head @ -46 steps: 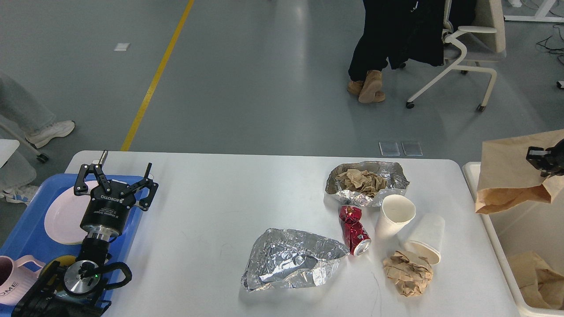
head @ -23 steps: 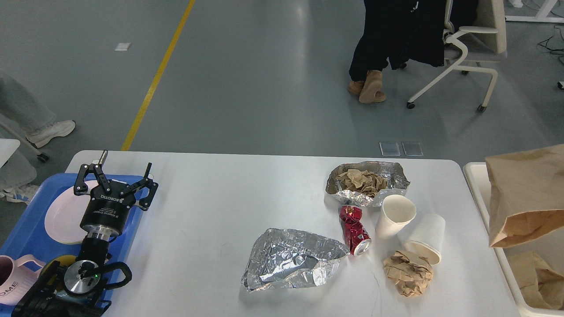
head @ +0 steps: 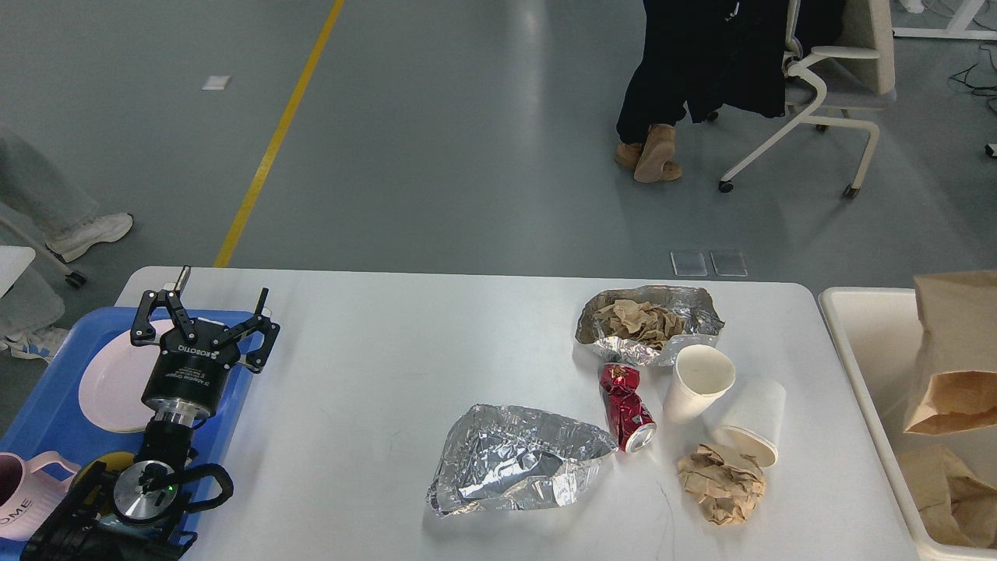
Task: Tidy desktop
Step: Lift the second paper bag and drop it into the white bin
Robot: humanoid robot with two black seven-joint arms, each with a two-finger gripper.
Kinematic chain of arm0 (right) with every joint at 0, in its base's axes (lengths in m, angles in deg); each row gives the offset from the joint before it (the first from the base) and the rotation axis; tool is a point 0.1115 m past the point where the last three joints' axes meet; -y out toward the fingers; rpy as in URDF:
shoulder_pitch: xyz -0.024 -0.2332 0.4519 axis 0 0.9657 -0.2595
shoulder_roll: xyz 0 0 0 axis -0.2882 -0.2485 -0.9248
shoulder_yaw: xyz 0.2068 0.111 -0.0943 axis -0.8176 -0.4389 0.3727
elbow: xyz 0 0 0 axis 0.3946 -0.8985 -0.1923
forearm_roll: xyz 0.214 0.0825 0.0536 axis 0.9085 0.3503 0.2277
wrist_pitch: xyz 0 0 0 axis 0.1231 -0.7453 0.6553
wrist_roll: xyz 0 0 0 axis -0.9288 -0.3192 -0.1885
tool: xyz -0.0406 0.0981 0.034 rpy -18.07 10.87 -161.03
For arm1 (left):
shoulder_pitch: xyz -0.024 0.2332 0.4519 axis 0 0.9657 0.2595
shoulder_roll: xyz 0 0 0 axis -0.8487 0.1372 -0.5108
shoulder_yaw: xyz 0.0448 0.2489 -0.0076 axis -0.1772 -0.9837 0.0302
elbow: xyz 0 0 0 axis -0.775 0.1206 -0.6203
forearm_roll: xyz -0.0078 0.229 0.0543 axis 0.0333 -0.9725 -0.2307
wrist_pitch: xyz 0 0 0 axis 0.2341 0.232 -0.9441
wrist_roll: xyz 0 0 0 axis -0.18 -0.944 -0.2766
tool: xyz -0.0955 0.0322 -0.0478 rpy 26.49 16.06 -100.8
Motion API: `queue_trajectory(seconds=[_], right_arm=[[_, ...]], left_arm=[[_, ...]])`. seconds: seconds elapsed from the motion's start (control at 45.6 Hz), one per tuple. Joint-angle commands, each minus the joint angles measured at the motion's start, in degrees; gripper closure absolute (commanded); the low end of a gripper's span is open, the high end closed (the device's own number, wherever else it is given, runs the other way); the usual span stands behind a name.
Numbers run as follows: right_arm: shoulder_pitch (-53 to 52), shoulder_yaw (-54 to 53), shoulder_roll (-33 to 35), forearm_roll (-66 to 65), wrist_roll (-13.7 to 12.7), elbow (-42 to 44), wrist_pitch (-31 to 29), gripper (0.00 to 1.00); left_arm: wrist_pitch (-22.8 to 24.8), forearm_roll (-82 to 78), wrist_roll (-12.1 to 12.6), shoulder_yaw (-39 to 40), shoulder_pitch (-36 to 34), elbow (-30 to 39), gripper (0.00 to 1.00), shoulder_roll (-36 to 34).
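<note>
Holding still, your left gripper [head: 204, 308] hangs above the blue plastic tray [head: 47, 405] at the near-left corner, its two black fingers spread wide apart with nothing between them. Your right gripper is out of view, so its state cannot be reported. Under the left arm, the tray carries a round pale pink plate [head: 109, 382] and a pink mug [head: 27, 499]. The large white rectangular desktop [head: 366, 374] fills the middle of the head view, between the tray and the cream rectangular bin [head: 864, 351] at its right edge. On its right half you have an open silver foil wrapper holding crumpled brown paper [head: 648, 323], a crushed red drink can [head: 627, 407] just beside an upright white paper cup [head: 699, 382], a second white paper cup lying on its side [head: 754, 421], and a wad of crumpled brown paper [head: 722, 483] touching that cup. A larger crumpled silver foil sheet [head: 518, 460] lies near the can. A brown paper bag [head: 954, 351] is moving over the bin.
</note>
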Motion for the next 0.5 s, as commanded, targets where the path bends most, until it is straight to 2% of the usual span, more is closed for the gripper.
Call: queue_trajectory(seconds=[0.0, 0.132, 0.241, 0.351, 0.483], right_arm=[[14.92, -7.54, 4.35, -0.85, -0.04, 8.47, 4.92, 1.0], [34.26, -20.73, 5.49, -0.85, -0.04, 18.57, 11.16, 1.0], [49.82, -30.92, 4.62, -0.59, 0.14, 28.6, 13.19, 1.0], [62.57, -40.42, 1.55, -0.68, 0.05, 36.94, 15.12, 1.0], [74.52, -46.49, -4.86, -0.59, 0.23, 48.9, 16.62, 1.0]], left_arm=[[-0.08, -0.01, 0.0, -0.08, 0.07, -0.01, 0.04, 0.0], [0.01, -0.01, 0.0, 0.01, -0.02, -0.01, 0.04, 0.0], [0.01, -0.01, 0.0, 0.01, -0.02, -0.01, 0.04, 0.0], [-0.08, -0.01, 0.0, 0.01, -0.02, -0.01, 0.04, 0.0], [0.01, -0.01, 0.0, 0.01, -0.02, -0.01, 0.04, 0.0]])
